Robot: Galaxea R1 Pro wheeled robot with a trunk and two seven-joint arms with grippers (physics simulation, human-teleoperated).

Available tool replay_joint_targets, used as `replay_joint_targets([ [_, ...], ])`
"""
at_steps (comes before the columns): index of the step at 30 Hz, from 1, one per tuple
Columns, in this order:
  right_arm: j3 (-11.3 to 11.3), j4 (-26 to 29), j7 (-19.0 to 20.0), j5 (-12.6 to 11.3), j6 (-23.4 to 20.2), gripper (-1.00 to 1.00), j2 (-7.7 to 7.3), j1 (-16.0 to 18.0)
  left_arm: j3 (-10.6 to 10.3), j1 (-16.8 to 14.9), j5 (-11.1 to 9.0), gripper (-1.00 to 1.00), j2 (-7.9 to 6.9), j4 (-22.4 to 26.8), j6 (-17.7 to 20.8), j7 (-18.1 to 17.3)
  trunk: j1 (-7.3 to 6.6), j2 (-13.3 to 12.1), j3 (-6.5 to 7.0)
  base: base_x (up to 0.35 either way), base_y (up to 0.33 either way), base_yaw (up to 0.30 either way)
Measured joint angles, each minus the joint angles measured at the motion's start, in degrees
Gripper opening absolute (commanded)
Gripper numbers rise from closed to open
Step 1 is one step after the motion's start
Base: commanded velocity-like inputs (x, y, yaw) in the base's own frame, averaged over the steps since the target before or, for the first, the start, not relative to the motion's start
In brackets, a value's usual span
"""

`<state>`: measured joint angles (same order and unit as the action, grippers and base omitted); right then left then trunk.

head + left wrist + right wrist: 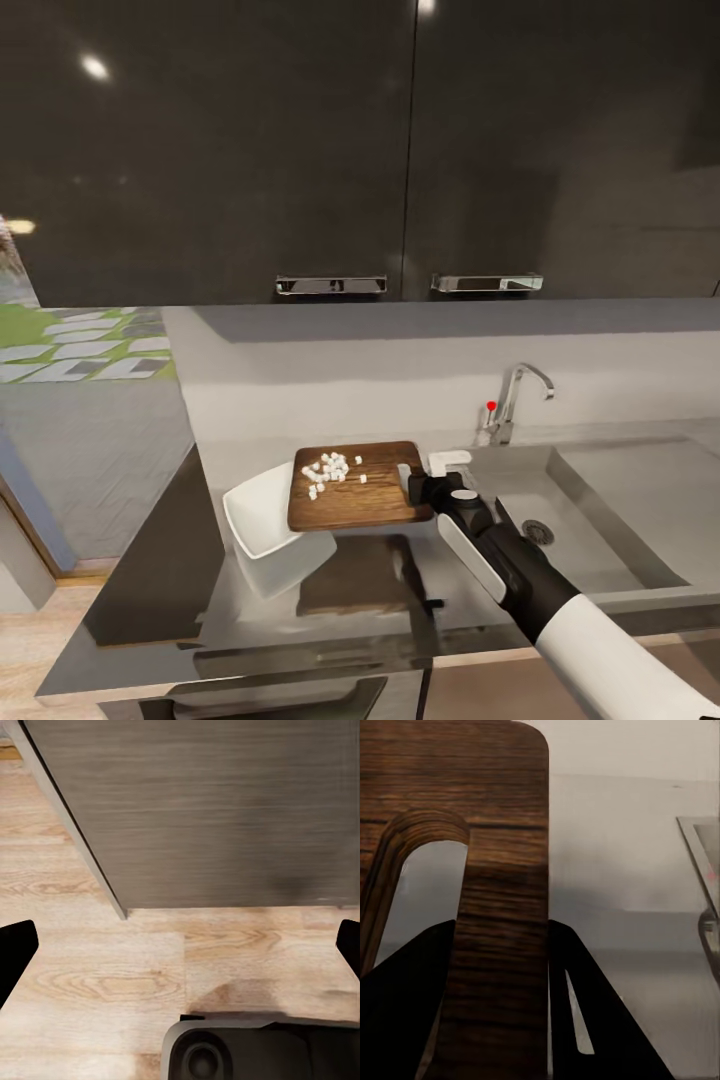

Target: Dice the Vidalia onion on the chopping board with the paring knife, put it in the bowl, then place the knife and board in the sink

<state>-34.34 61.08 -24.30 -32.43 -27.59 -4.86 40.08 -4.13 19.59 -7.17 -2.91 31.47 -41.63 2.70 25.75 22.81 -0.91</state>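
Glossy dark wall cabinets (300,150) with chrome handles (330,285); light wooden floor (90,975).

chopping board (358,490) — 1 | bowl (262,515) — 1 | sink (600,510) — 1 | cabinet handles (330,285) — 2

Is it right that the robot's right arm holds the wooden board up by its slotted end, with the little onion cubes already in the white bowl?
Not quite. The diced onion is on the chopping board, not in the bowl, which looks empty in the head view. The rest holds: the right gripper grips the board's slotted end, jaws on either side of it in the right wrist view.
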Motion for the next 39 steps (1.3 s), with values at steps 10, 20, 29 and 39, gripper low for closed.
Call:
replay_joint_targets([
  [10, 0.1, 0.0, -0.3, 0.3, -0.3, -1.0, 0.55, 0.0, 0.0, 0.0, 0.0, 1.0, 0.0, 0.4, -0.1, 0.0, 0.0, 0.0, 0.0, 0.0, 0.0, 0.0],
  [20, 0.0, 0.1, -0.5, 0.3, -0.3, -1.0, 0.53, 0.0, -0.1, 0.0, 0.0, 1.0, 0.0, 0.4, -0.1, 0.0, 0.0, 0.0, 0.39, 0.0, 0.0, -0.028],
  [29, 0.0, 0.1, -0.5, 0.3, -0.4, -1.0, 0.53, 0.0, -0.1, 0.0, 0.0, 1.0, 0.0, 0.5, -0.1, 0.0, 0.01, 0.1, 1.16, 0.0, 0.0, -0.005],
  [39, 0.0, 0.1, -0.5, 0.3, -0.4, -1.0, 0.64, 0.0, -0.1, 0.0, 0.0, 1.0, 0.0, 0.5, -0.1, 0.0, 0.01, 0.1, 2.07, 0.0, 0.0, 0.0],
])
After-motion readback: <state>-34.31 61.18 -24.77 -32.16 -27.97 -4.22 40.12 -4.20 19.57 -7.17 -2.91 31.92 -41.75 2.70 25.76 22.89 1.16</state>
